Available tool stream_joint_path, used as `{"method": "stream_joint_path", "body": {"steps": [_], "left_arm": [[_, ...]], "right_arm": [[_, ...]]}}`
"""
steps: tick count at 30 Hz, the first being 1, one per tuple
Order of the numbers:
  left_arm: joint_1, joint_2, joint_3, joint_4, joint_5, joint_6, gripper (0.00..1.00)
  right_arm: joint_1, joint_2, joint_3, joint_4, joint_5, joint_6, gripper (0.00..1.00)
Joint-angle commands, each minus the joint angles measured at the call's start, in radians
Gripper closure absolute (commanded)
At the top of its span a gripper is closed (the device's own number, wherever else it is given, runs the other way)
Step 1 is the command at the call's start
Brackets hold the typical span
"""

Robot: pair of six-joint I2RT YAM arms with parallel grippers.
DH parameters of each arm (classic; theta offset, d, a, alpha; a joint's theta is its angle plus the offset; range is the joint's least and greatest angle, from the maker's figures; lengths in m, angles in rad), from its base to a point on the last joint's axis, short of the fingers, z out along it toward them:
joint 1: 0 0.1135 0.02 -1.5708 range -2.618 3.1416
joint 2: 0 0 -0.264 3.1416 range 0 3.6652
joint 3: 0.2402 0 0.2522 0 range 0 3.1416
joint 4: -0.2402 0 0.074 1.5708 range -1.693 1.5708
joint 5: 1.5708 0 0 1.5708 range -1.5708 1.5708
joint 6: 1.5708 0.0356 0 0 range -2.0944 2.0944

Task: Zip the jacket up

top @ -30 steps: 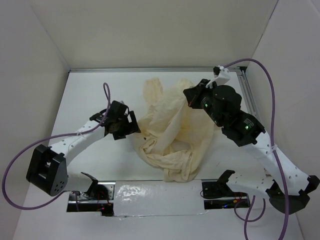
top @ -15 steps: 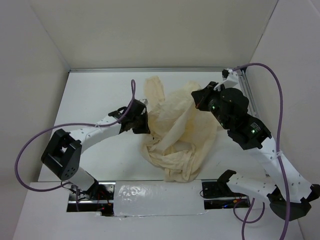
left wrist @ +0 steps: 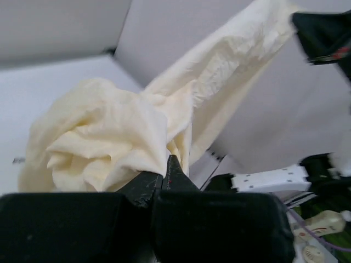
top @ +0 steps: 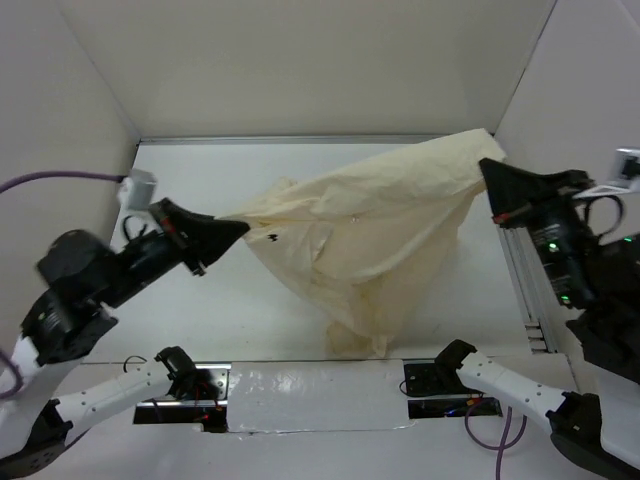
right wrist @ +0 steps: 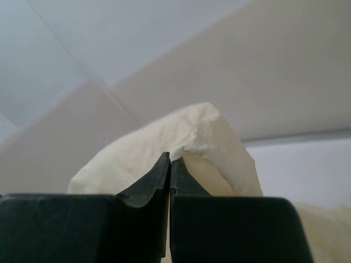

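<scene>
The cream jacket (top: 380,215) hangs stretched in the air between my two grippers, and its lower folds trail down to the table near the front edge. My left gripper (top: 242,224) is shut on the left end of the cloth. A small dark mark (top: 272,237) sits just beside that grip. My right gripper (top: 485,170) is shut on the upper right corner. In the left wrist view the jacket (left wrist: 109,131) bunches right at the closed left gripper (left wrist: 166,164). In the right wrist view the closed right gripper (right wrist: 170,160) pinches a peak of the jacket (right wrist: 205,134).
White walls enclose the table on three sides. A metal rail (top: 517,270) runs along the right edge of the table. A shiny strip (top: 310,395) lies at the near edge between the arm bases. The right arm (left wrist: 323,33) shows in the left wrist view.
The left gripper moved in to the jacket and shut on it. Both arms then rose and pulled apart, lifting the crumpled jacket off the table and stretching it out.
</scene>
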State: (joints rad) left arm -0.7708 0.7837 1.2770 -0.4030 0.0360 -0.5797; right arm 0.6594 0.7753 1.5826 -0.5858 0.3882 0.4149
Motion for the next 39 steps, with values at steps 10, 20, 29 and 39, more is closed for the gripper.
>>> {"method": "stream_joint_path", "body": {"steps": [10,20,29,39], "left_arm": [[0.004,0.068,0.090,-0.088,-0.218,0.001,1.00],[0.714,0.757,0.180,-0.100,0.145,-0.120,1.00],[0.723,1.200,0.524,-0.242,0.171,-0.069,0.38],[0.638,0.823,0.124,-0.174,0.087,-0.088,0.01]], "right_arm": [[-0.053,0.270,0.224,0.046,0.160,-0.073,1.00],[-0.355,0.978,0.325,0.107,-0.266,0.044,1.00],[-0.356,1.244,0.507,0.009,-0.345,-0.013,0.00],[-0.322,0.726,-0.208,0.113,-0.166,0.062,0.00]]}}
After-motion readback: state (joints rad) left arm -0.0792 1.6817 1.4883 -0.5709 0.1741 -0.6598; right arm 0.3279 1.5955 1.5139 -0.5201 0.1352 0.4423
